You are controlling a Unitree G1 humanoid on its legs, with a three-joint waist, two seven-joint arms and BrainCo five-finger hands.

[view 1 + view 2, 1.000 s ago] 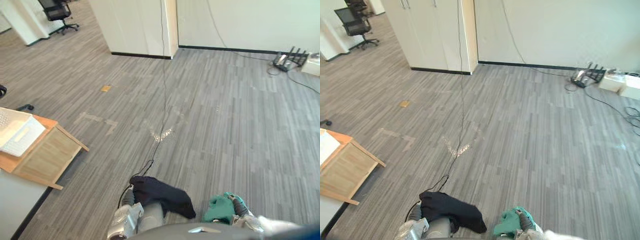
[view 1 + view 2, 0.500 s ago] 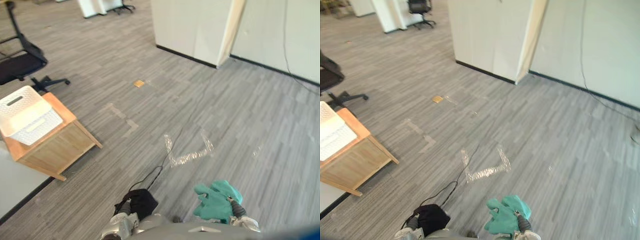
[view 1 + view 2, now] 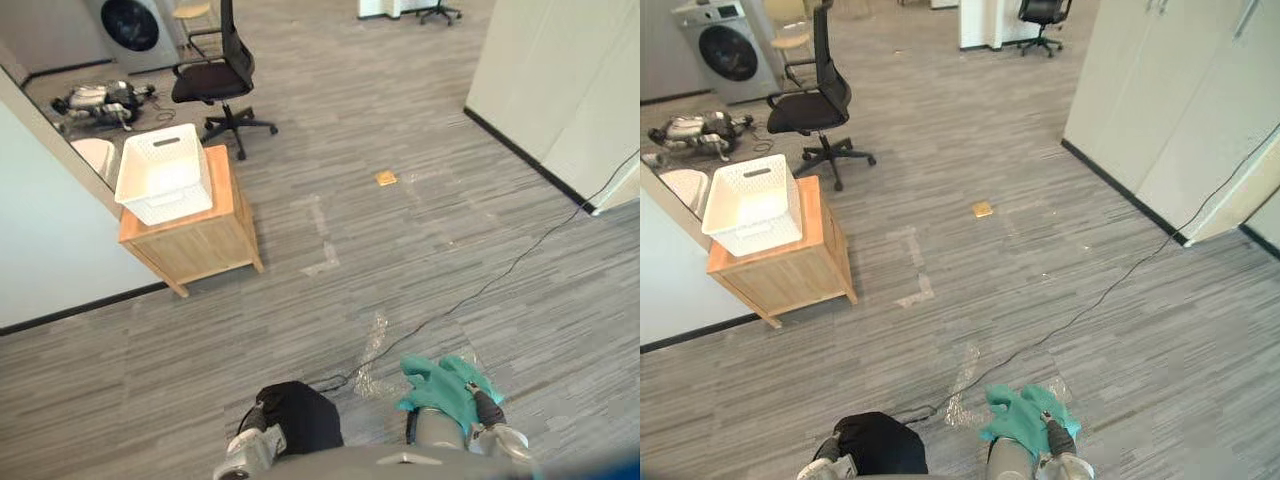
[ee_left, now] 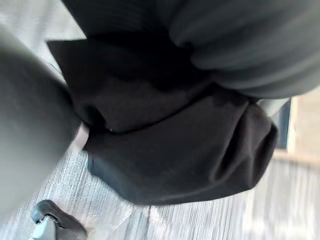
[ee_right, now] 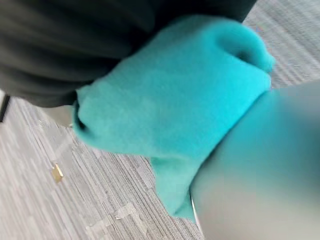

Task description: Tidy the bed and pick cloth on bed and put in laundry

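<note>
A bunched black cloth (image 3: 298,420) hangs low in front of me, with my left hand (image 3: 252,447) shut on it; the left wrist view shows the black cloth (image 4: 175,145) bundled under the hand's dark cover. To its right, a teal cloth (image 3: 440,385) is gripped by my right hand (image 3: 490,415), and the teal cloth (image 5: 170,105) bulges from that hand in the right wrist view. Both are carried above the grey floor. A white slotted laundry basket (image 3: 165,172) stands on a low wooden cabinet (image 3: 195,240), ahead to the left.
A black office chair (image 3: 215,80) stands just behind the cabinet, a washing machine (image 3: 130,25) beyond it. A pale wall (image 3: 50,220) runs along the left. White cupboards (image 3: 570,90) line the right. A small yellow piece (image 3: 386,178) lies on the floor.
The camera has swung left: the basket and cabinet have come well into view, and the chair and washing machine have appeared. Both cloths stay in my hands; the black one is more bunched.
</note>
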